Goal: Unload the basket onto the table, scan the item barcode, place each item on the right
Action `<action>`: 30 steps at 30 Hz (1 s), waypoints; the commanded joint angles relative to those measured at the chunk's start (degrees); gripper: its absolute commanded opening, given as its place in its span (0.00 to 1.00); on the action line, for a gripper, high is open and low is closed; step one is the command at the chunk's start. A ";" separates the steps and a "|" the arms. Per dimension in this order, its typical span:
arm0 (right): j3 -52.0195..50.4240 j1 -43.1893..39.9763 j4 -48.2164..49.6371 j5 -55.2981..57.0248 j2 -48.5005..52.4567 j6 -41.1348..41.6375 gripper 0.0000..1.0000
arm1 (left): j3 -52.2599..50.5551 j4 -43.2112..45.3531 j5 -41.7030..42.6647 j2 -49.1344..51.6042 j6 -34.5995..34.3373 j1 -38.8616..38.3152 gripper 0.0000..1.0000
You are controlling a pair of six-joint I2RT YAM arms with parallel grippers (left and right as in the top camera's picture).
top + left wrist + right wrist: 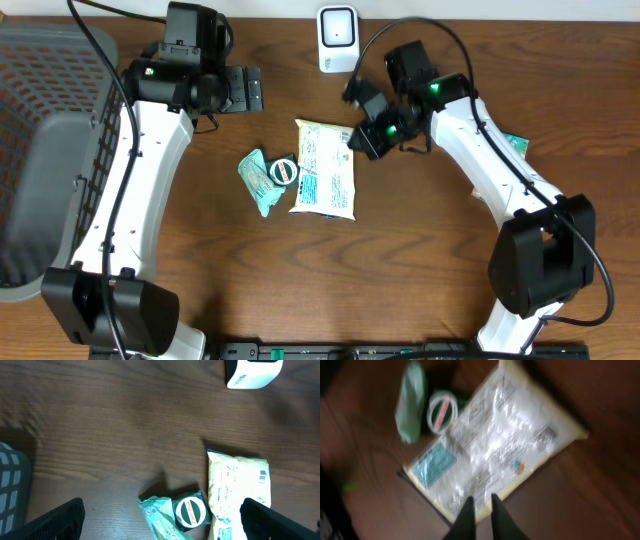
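**Right gripper** [482,497] — fingers pressed nearly together, only a thin slit between them, tips well above the packet [500,445]. The wrist frame is blurred, but the wrapper's rim is not caught in the slit.

**Below the tips:** the packet lies flat on the surface [250,270], printed side up, stretching away from the gripper. The barcode [262,476] is a small striped patch close to the packet edge, on the half nearer this gripper.

**Past the packet's far edge:** a round lid [441,410] with a red-and-white label sits just beside the packet. It rests on a green pouch [410,402].

**Off to the side of the gripper:** the white scanner [338,38] stands near, past the packet's short end, touching nothing.

**Across the packet:** the left gripper [162,504] hangs above the surface, fingers spread wide and holding nothing.

**Risks, as judged:**
- A pinch on the rim alone is thin. The glossy film could slide out on lifting, or the packet could droop and fold.
- A fold or crease across the barcode, or glare off the shiny wrapper, could leave the scanner without a clean read.
- The barcode faces up, so the packet probably needs tilting toward the scanner — a weak hold is most likely to fail there.
- A dragged packet could push the lid and pouch.
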 commanded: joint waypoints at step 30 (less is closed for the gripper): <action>-12.81 17.38 13.53 13.88 4.94 42.53 0.01 | 0.52 -0.15 -0.35 -0.35 -0.31 0.04 0.98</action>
